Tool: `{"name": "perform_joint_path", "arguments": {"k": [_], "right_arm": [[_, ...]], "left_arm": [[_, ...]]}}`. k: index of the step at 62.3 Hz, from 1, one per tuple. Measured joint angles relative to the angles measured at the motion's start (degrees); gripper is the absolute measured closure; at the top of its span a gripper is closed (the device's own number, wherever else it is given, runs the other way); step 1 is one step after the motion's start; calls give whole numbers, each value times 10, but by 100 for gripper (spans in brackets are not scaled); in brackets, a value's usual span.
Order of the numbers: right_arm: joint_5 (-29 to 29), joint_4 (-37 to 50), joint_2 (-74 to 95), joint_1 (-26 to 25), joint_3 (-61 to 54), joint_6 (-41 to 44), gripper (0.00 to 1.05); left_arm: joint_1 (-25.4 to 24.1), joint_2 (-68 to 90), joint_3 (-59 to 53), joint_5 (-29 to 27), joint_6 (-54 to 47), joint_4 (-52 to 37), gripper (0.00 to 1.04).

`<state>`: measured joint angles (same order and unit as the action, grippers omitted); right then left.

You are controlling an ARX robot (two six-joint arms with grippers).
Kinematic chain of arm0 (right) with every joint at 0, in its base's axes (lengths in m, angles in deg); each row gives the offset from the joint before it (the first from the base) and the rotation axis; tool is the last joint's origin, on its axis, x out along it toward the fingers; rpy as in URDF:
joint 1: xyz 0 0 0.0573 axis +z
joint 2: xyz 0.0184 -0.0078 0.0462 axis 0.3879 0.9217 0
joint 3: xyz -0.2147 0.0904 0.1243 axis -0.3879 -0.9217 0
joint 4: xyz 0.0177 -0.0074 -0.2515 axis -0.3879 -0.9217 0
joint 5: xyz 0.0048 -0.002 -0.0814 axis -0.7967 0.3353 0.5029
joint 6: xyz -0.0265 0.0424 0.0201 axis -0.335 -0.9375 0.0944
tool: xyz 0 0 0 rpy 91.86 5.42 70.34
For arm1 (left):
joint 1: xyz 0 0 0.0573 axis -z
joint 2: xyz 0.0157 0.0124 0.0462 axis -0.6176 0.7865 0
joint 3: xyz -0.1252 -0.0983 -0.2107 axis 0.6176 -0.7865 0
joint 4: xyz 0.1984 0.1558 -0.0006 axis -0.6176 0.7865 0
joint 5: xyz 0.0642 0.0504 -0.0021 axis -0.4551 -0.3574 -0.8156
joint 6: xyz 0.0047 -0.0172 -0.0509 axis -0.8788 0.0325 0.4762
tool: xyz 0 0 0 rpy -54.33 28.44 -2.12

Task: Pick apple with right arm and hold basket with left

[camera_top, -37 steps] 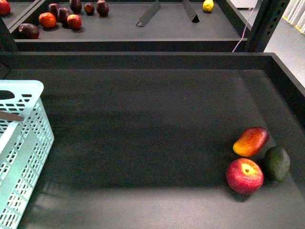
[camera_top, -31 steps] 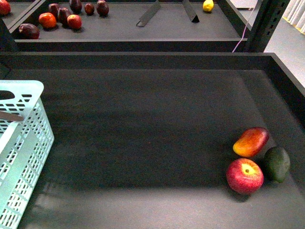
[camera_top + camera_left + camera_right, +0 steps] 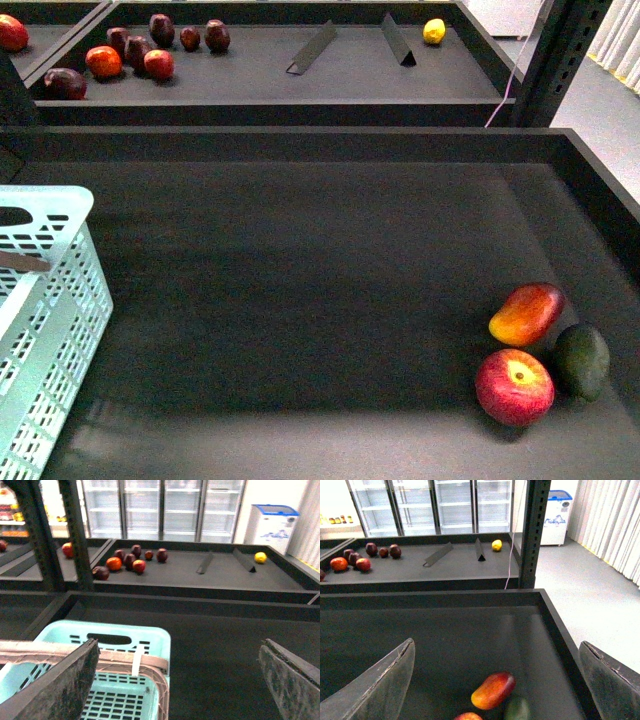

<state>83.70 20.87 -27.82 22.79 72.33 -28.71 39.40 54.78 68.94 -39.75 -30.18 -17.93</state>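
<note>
Neither the apple (image 3: pixel 514 387), near right, nor the basket (image 3: pixel 72 300), near left, is being gripped yet; the left gripper (image 3: pixel 178 650) and the right gripper (image 3: pixel 496 646) are being shown spread wide.

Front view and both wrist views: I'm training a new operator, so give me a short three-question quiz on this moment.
1. True or false: the right tool is shut on the apple.
2. What lies right next to the apple? A) a mango and a dark green fruit; B) a banana; C) a cup.
3. In the front view, at which edge does the basket stand, and is the left tool open or shut?
Key:
1. False: the right tool is open and the apple lies on the tray floor.
2. A.
3. Left edge; open.
</note>
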Motion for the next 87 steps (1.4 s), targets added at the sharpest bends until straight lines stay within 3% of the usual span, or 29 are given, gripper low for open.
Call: {"name": "perform_joint_path", "arguments": {"k": [3,9,15,25,34,41,48,56,87], "right_arm": [[2,0,0,0,0,0,9],[2,0,0,0,0,0,9],[0,0,0,0,0,0,9],[0,0,0,0,0,0,9],[0,0,0,0,0,0,9],[0,0,0,0,0,0,9],[0,0,0,0,0,0,9],[0,0,0,0,0,0,9],[0,0,0,0,0,0,9]], "left_arm": [[17,68,42,-101,45,97,7],[-19,150,70,-126,83,119,7],[-70,199,98,-71,122,97,7],[-196,312,129,81,224,39,7],[-297,464,143,190,320,-74,7],[-344,600,175,236,386,-168,7],[-353,736,217,247,439,-248,7],[-332,850,261,251,494,-301,7],[-260,980,384,200,612,-322,7]]}}
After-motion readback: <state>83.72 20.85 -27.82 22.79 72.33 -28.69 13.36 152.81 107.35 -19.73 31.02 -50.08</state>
